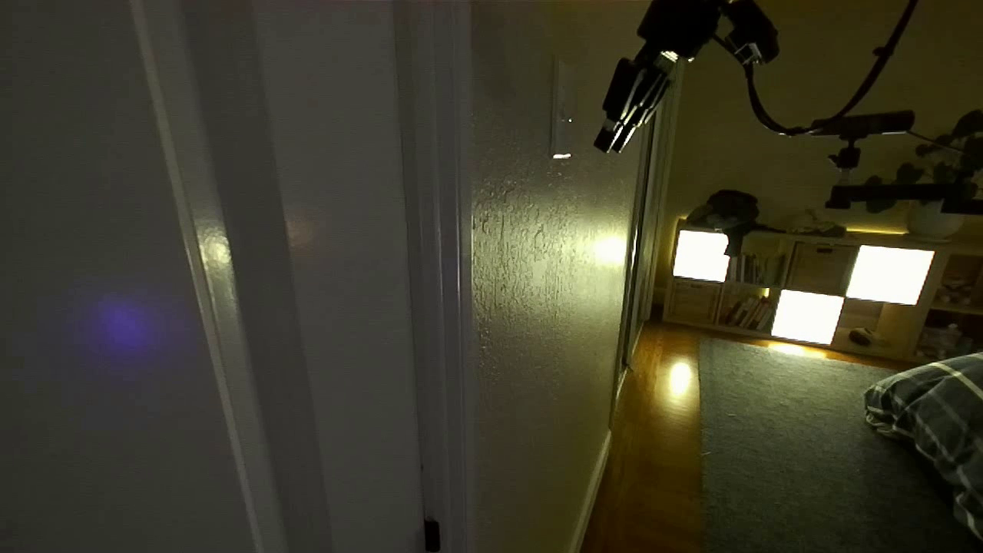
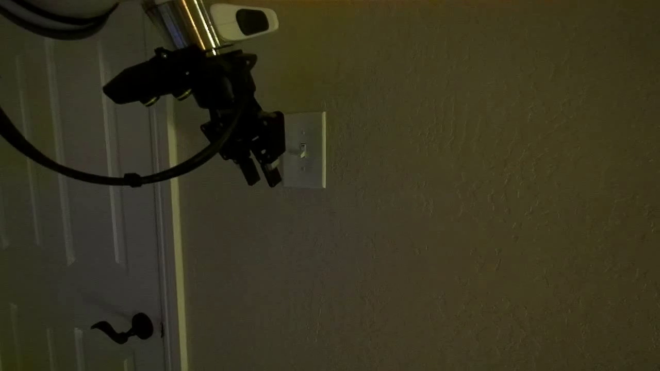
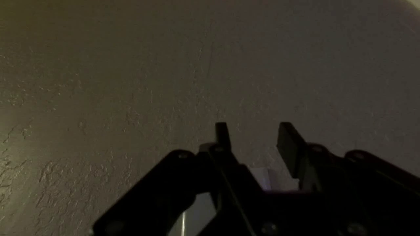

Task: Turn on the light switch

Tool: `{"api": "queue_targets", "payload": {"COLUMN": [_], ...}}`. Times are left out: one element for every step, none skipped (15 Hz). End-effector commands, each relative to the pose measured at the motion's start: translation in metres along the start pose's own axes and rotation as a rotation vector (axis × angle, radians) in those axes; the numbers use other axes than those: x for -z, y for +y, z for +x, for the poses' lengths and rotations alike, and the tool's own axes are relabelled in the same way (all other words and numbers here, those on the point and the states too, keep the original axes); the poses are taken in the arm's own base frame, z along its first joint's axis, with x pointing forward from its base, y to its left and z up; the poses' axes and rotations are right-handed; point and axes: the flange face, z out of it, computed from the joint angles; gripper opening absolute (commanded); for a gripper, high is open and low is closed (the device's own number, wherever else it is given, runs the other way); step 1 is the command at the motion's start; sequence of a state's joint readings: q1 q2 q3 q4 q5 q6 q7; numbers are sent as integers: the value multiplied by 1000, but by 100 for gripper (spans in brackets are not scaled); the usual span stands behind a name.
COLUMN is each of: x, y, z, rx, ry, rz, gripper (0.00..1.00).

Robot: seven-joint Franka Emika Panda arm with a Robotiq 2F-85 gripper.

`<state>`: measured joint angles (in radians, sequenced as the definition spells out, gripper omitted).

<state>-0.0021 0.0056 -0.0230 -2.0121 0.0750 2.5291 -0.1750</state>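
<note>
The light switch is a white wall plate with a small toggle. In the exterior views its plate shows edge-on [image 1: 563, 115] and nearly face-on [image 2: 314, 172]. The toggle stands mid-plate; its tilt is too dim to tell for sure. My gripper shows in both exterior views [image 1: 613, 143] [image 2: 263, 180], pointing down. It hangs off the wall, its tips near the height of the plate's lower edge. It covers the plate's left edge in an exterior view. In the wrist view my gripper [image 3: 253, 126] is open, nothing between its fingers; the plate [image 3: 201, 209] is mostly hidden behind it.
A white door frame [image 1: 441, 269] stands beside the plate. A door with a dark handle [image 2: 139, 325] is at the left. A cable [image 2: 103, 179] loops from my arm. A shelf with glowing cubbies [image 1: 806, 316], a rug [image 1: 783, 445] and a bed [image 1: 937, 415] lie beyond.
</note>
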Motion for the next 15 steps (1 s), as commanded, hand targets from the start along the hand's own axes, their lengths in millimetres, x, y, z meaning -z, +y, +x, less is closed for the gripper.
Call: {"api": "queue_targets", "payload": {"x": [-2,-2,-2,-3,-4,-5,-5,-5,-5,-5,-4,-4,-3,-2,0], "y": [10,11,13,14,16,17,18,19,20,20,21,21,22,22,22], "z": [16,18,20,22,24,26,28,30,32,35,36,38,40,42,43], "rx": [9,10,11,10,8,4,0,-4,-6,-9,-11,-15,-16,-15,-12], "ry": [63,74,85,92,101,107,116,127,136,144,153,161,171,180,189], "rz": [0,-4,-8,-10,-11,-12,-10,-9,-9,-10,-10,-10,-10,-12,-14], "gripper": [13,9,7,5,4,2,5,6,7,7,8,7,7,6,6]}}
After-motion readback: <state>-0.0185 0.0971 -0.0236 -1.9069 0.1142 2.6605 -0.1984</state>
